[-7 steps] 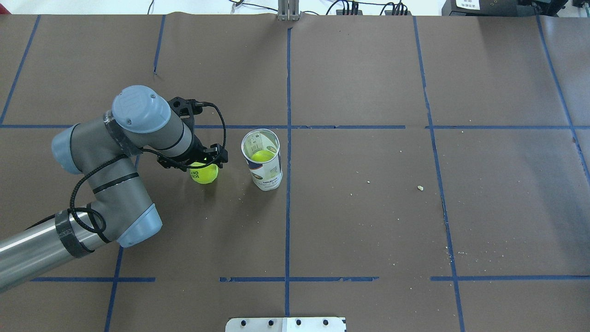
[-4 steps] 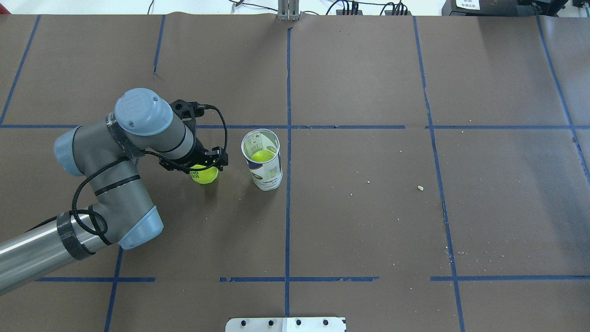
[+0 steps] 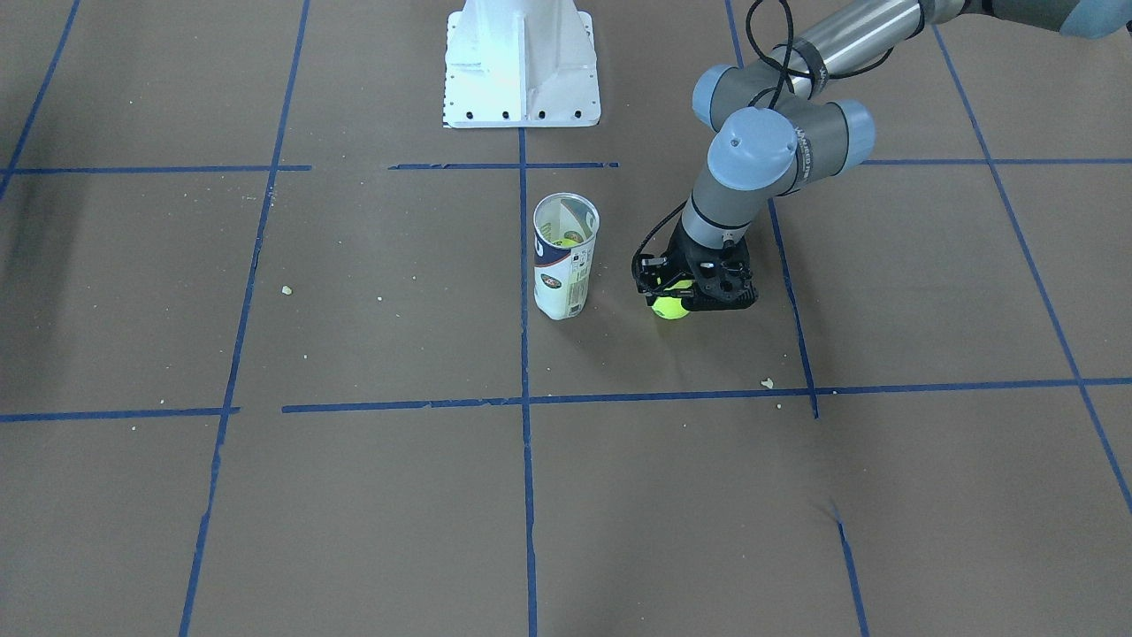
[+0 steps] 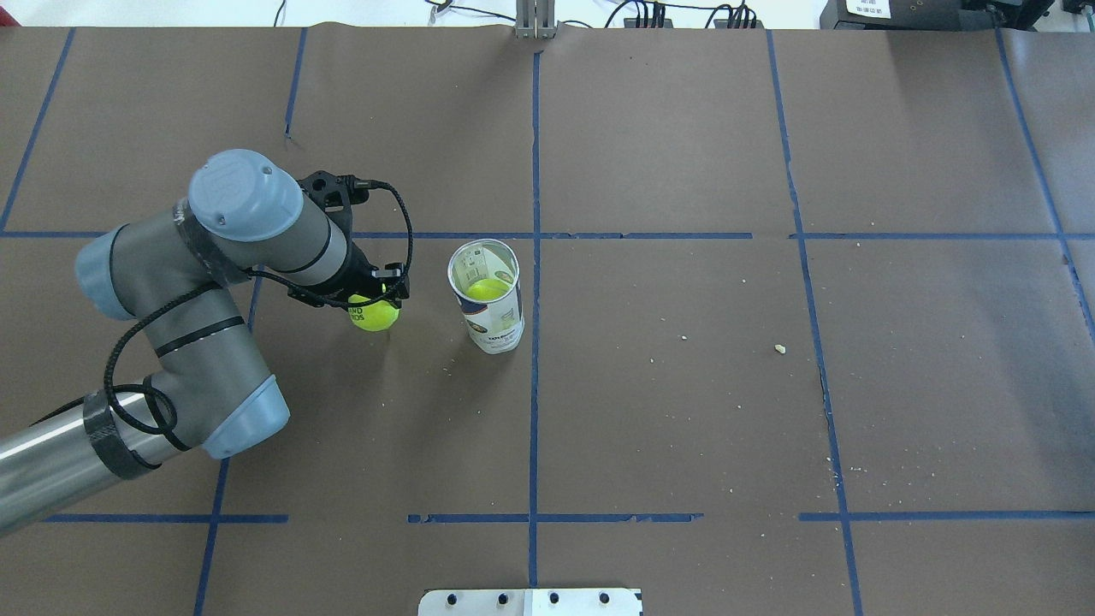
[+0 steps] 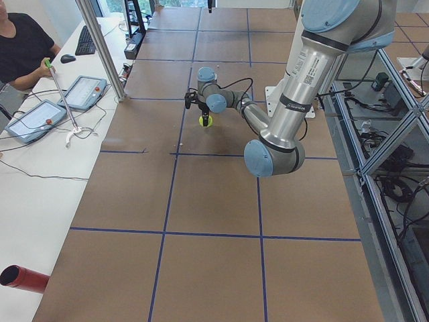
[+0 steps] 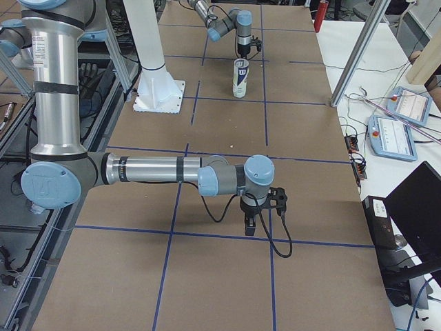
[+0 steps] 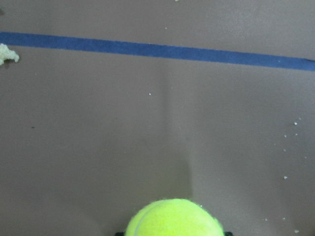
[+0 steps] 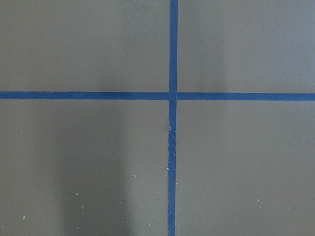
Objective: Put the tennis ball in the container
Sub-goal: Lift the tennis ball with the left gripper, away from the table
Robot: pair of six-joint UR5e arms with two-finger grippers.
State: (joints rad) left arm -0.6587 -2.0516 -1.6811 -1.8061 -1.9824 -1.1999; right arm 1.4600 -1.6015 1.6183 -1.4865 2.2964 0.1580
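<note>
1. The tennis ball sits directly beneath the left gripper, low between its fingers. The left wrist view shows the ball's top at the bottom edge, with a dark fingertip just at each side.
2. I judge that the gripper is clamped on the ball. Whether the ball has cleared the table I cannot tell.
3. The container stands upright with its mouth open, near the gripper but apart from it, on the side toward the table's middle tape line. A second yellow ball already lies inside it.
4. As I read it, the grasp is done. Left to do are the lift above the rim, the carry sideways over the mouth and the release. The ball looks about as wide as the can, so it will need careful centring.
5. The right gripper hangs well apart, over a crossing of blue tape. It is open.
</note>
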